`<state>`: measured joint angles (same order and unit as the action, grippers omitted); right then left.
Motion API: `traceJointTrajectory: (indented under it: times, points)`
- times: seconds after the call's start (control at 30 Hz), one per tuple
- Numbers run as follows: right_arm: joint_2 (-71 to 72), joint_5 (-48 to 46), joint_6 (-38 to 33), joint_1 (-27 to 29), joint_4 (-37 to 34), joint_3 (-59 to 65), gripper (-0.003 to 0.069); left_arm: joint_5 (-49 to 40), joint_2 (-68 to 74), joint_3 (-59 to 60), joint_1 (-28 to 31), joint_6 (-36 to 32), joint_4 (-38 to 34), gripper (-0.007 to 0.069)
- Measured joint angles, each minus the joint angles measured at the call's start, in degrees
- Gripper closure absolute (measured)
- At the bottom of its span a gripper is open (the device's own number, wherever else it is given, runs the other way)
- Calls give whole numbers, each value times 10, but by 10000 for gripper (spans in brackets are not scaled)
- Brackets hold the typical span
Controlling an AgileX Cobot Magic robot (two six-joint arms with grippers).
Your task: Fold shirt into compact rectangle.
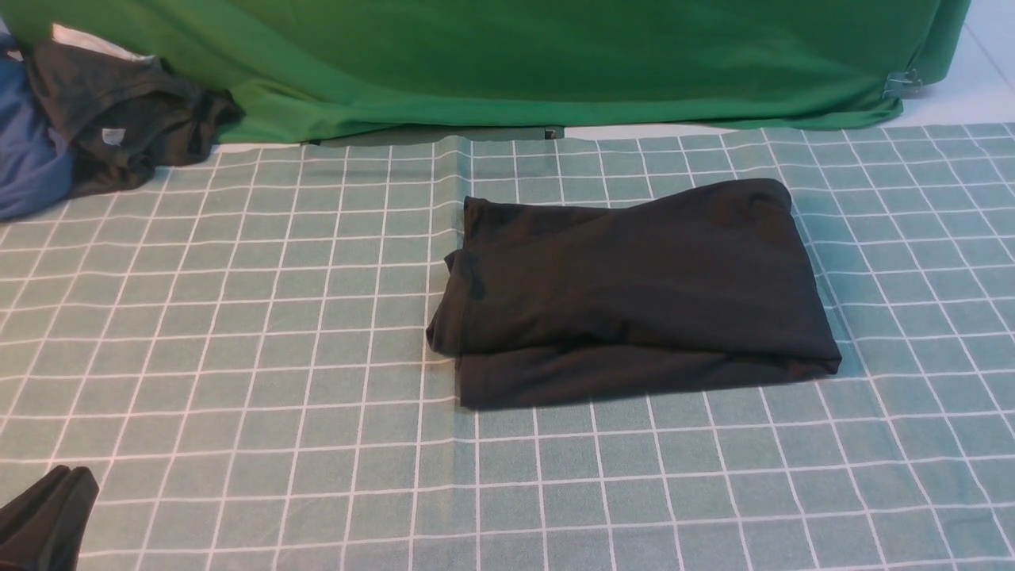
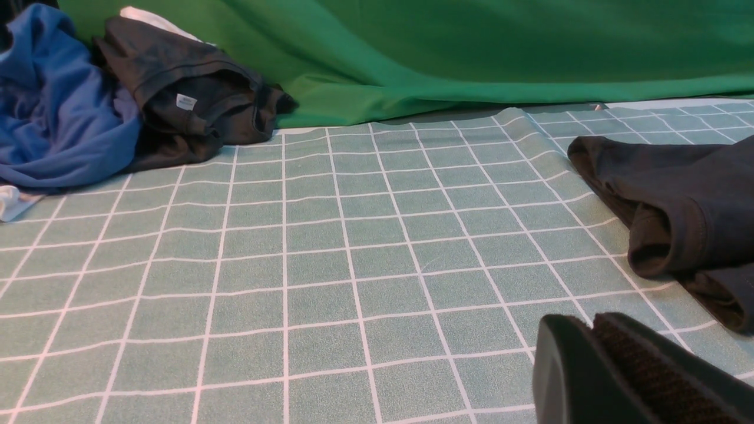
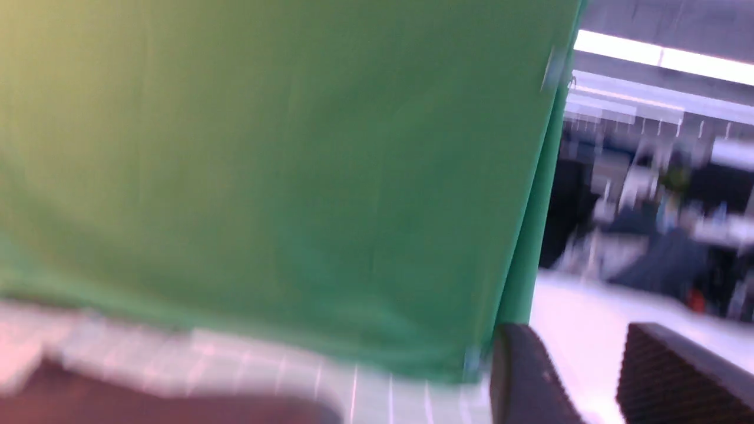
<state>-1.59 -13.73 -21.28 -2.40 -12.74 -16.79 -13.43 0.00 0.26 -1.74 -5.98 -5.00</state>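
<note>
The black shirt [image 1: 634,293] lies folded into a rough rectangle on the checked tablecloth [image 1: 238,357], right of centre; its rolled left end also shows in the left wrist view as the shirt [image 2: 677,218]. My left gripper [image 1: 59,476] sits low at the front left corner, well away from the shirt, shut with nothing between its fingers; the left wrist view shows the left gripper [image 2: 592,321] with its pads pressed together. My right gripper [image 3: 580,341] is out of the front view. In its blurred wrist view its jaws stand apart and empty, facing the green cloth [image 3: 265,176].
A big green cloth [image 1: 515,63] hangs along the table's far edge. At the back left lies a heap of clothes: a dark grey garment with a pale tag [image 1: 119,119] and a blue garment [image 1: 28,159]. A metal clip [image 1: 904,83] holds the cloth at the right.
</note>
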Motion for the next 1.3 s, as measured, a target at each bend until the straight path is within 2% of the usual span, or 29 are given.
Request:
traceJointTrajectory:
  times: [0.17, 0.27, 0.7, 1.0, 1.3]
  points:
    - [14, 48, -1, 20, 4, 144, 422, -1, 0, 0, 0, 0, 0, 610]
    - [15, 25, 3, 23, 5, 169, 422, -1, 0, 0, 0, 0, 0, 610]
    - [15, -2, 55, 24, 18, 174, 421, -4, 0, 0, 0, 0, 5, 610]
    - [15, -2, 193, 24, 138, 174, 421, -4, 0, 0, 0, 0, 5, 610]
    - [15, -2, 209, 24, 149, 174, 420, -4, 0, 0, 0, 0, 6, 610]
